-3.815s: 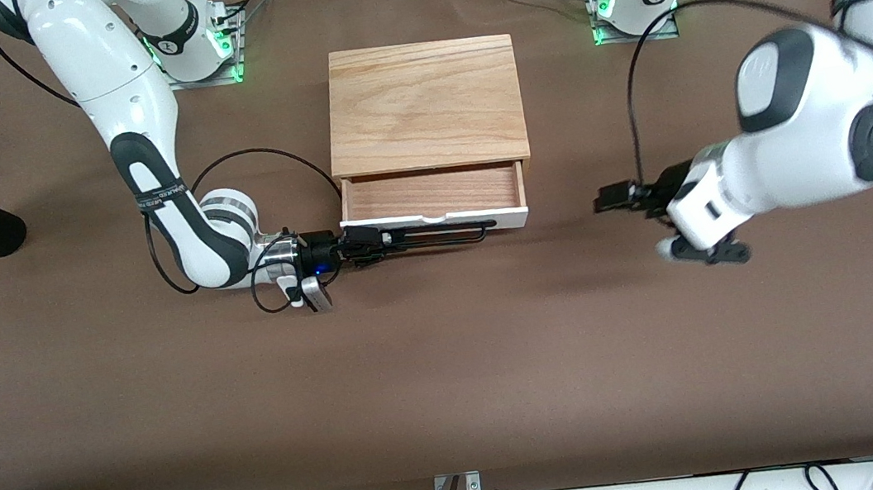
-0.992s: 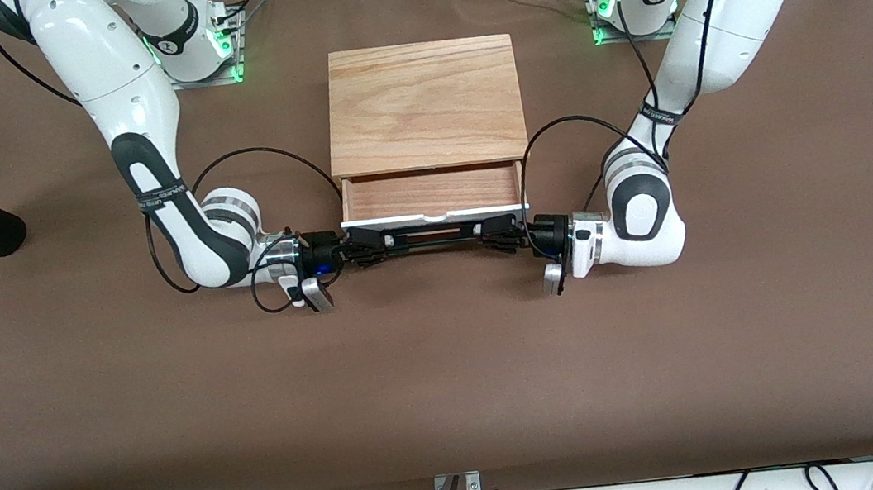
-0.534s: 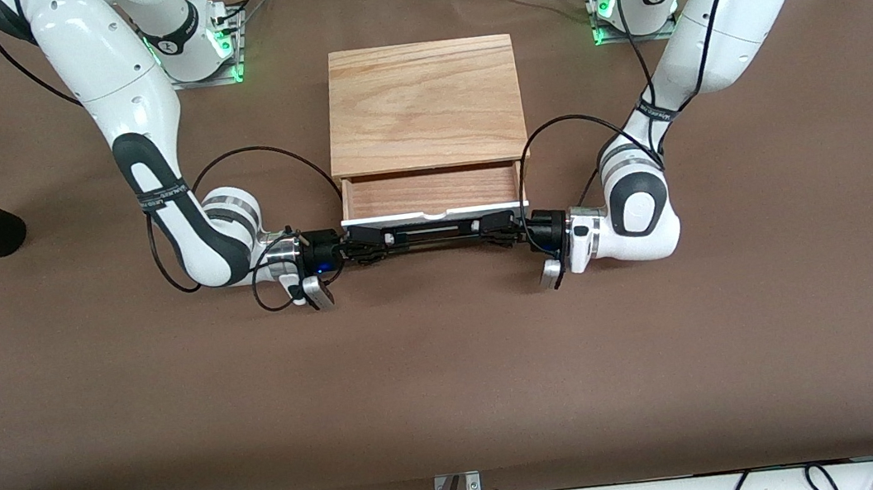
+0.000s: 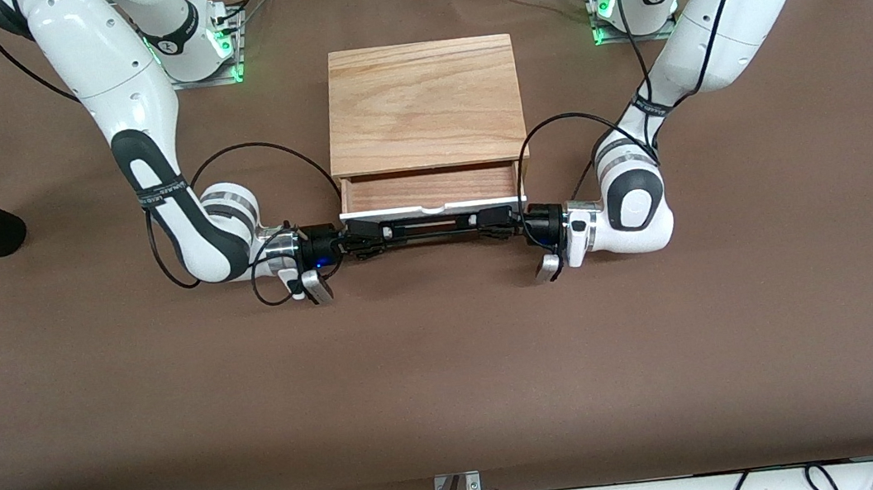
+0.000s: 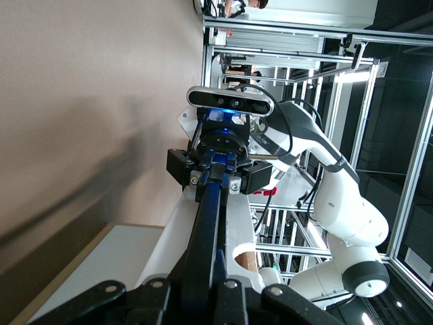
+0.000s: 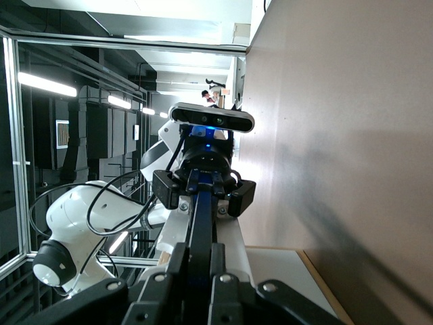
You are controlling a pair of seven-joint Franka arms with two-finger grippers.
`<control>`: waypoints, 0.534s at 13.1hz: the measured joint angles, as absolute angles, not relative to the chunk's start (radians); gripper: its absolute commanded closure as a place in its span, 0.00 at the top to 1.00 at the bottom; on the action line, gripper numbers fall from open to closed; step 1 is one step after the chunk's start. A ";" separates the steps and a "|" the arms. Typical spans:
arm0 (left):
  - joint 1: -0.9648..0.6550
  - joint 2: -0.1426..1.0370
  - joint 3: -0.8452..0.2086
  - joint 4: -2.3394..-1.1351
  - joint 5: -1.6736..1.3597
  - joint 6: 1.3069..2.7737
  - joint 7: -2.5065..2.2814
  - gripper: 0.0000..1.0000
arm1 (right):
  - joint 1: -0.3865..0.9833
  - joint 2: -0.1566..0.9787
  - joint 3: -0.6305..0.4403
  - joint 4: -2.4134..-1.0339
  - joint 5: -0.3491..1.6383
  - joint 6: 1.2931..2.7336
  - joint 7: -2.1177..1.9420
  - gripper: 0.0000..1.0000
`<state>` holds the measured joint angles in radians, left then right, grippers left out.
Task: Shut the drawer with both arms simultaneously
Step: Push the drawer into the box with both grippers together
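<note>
Front view: the drawer juts partly out of the box mid-desk; both arms lie low, the right gripper and left gripper clamped on its handle.

Left wrist view: the left gripper grips the handle.

Right wrist view: the right gripper does likewise.

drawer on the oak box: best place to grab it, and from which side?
Grip the long black wire handle on the drawer's white front, near its two ends, coming in along the bar from each end of the table. It is a thin bar standing off the panel, so fingers can pinch it. Both claws do this: right claw and left claw are shut on it.
</note>
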<state>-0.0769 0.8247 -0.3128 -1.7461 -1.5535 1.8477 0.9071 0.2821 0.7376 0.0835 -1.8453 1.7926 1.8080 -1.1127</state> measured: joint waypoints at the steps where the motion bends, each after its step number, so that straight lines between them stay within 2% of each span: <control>1: -0.077 0.824 -0.314 -1.751 -1.554 1.842 0.909 0.00 | 0.282 0.729 0.085 -1.860 1.793 1.808 -1.120 0.04; 7: -0.074 0.822 -0.341 -1.791 -1.553 1.809 0.914 0.00 | 0.281 0.677 0.102 -1.947 1.793 1.813 -1.182 0.04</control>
